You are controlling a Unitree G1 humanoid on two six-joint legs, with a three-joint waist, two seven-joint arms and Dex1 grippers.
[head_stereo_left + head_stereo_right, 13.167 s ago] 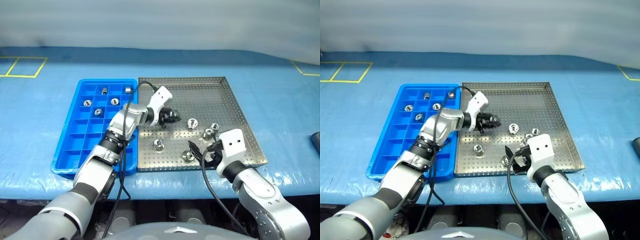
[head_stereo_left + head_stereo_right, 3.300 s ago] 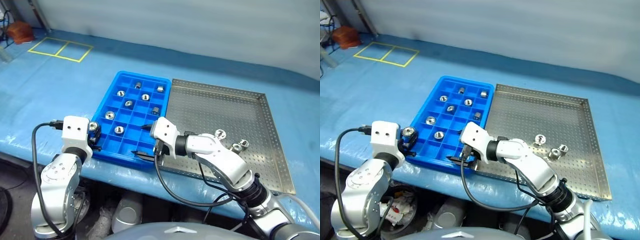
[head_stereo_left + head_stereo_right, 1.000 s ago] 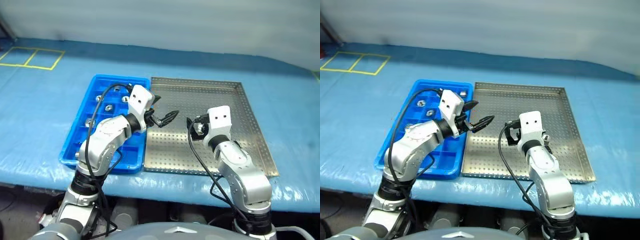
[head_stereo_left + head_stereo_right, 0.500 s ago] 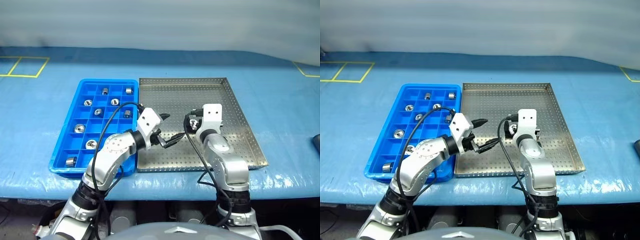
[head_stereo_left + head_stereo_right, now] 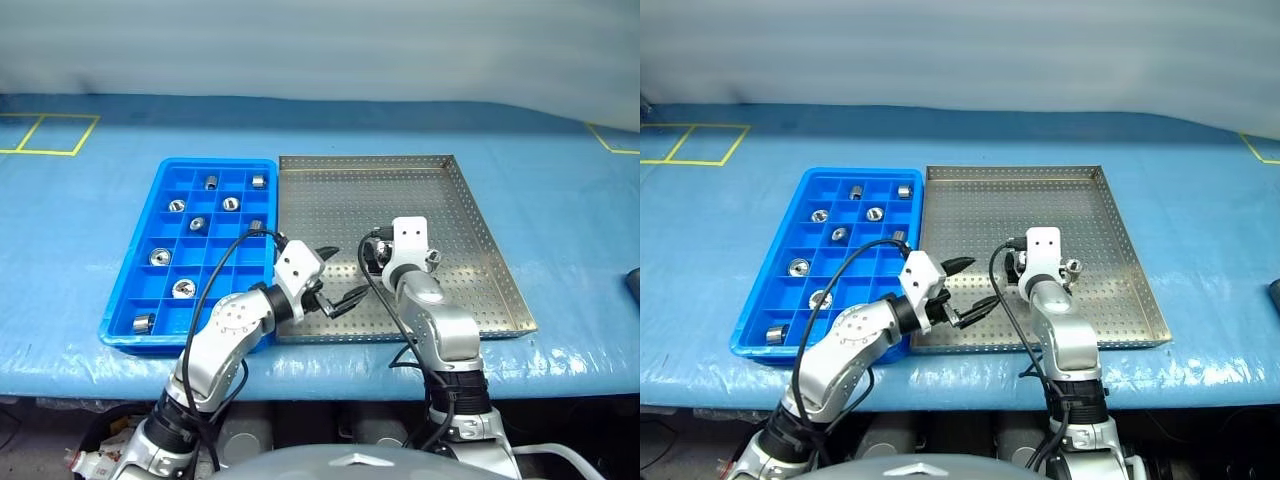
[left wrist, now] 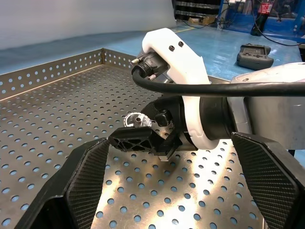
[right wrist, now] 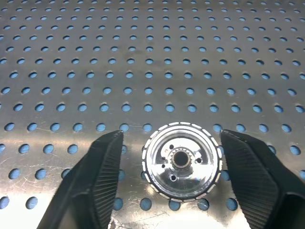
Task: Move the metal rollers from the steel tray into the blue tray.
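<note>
The steel tray [image 5: 470, 200] lies right of the blue tray [image 5: 150, 275], which holds several metal rollers [image 5: 182, 289] in its compartments. In the right wrist view one roller [image 7: 182, 160] stands on the perforated sheet between my right gripper's fingers [image 7: 95, 186], with a gap on each side. My right gripper [image 5: 372, 258] is low over the middle of the steel tray, open around that roller. Another roller [image 5: 432, 257] sits just right of that wrist. My left gripper [image 5: 345, 272] hovers open and empty over the steel tray's near left part, pointing at the right gripper [image 6: 138, 140].
Black cables loop from both wrists over the trays' near edges. A dark object [image 5: 632, 285] lies at the table's far right edge. Yellow tape marks [image 5: 40, 135] show at the far left on the blue table cover.
The camera still faces the trays squarely. The right gripper has sunk toward the steel tray; the left rose and drew back toward me. The right gripper now straddles a roller.
</note>
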